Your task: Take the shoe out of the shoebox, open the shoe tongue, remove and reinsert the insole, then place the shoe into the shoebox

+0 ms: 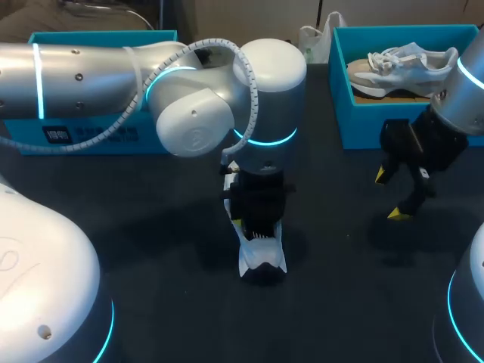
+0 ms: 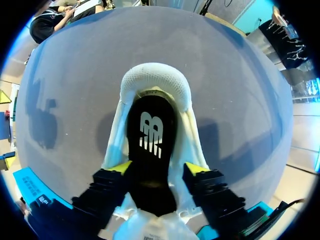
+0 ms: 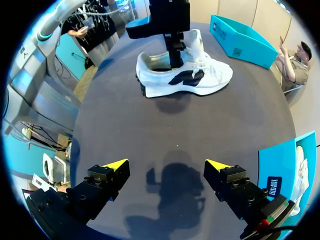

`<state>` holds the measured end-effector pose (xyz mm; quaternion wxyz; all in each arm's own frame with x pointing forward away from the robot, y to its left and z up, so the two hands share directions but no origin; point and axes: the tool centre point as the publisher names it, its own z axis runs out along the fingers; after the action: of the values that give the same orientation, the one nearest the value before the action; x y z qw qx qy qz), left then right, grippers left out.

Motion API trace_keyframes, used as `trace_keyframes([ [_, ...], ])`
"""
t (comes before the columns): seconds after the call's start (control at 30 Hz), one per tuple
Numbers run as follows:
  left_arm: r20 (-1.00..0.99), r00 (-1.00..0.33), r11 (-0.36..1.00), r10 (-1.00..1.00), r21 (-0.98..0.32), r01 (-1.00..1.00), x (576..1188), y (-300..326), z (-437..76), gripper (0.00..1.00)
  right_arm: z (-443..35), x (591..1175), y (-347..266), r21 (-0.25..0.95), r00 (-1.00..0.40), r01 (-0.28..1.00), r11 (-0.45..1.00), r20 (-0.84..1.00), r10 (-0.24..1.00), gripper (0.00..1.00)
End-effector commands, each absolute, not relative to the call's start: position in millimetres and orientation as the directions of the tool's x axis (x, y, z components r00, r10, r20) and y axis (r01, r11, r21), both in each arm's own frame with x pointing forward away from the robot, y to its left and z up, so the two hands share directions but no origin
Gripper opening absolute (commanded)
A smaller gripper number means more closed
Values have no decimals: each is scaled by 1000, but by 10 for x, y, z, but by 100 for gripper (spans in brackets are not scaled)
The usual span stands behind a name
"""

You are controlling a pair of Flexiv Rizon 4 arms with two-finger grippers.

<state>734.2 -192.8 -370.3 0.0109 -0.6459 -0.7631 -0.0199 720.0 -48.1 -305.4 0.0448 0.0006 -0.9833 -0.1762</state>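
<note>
Left gripper (image 2: 159, 168) pinches the black insole (image 2: 150, 132) between its yellow tips, down inside the white shoe (image 2: 155, 80). From above, its arm hides most of the toe. Right gripper (image 3: 166, 164) hangs wide open and empty, well apart from the shoe. The shoebox (image 1: 340, 91) beyond it is partly covered.

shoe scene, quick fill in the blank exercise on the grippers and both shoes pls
1. The left gripper is down at the white shoe, whose insole is ___ in colour.
2. The right gripper hangs above the table with its fingers ___.
3. The second shoe lies inside the teal ___.

Missing words: black; open; shoebox
</note>
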Motion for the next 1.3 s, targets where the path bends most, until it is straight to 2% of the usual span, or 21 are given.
trace_keyframes([
  [0.03,42,-174,173,984,33,984,7311,-1920,-3667,100,-3057,7197,-472,343,-996,15,939,87,-16,100],
  [0.57,3,-157,157,988,29,987,7350,-1968,-3472,100,-3057,7197,-472,343,-996,15,939,87,-16,100],
  [1.3,-16,-180,180,984,78,981,7900,-1873,-3166,100,-3057,7197,-472,343,-996,15,939,87,-16,100],
])
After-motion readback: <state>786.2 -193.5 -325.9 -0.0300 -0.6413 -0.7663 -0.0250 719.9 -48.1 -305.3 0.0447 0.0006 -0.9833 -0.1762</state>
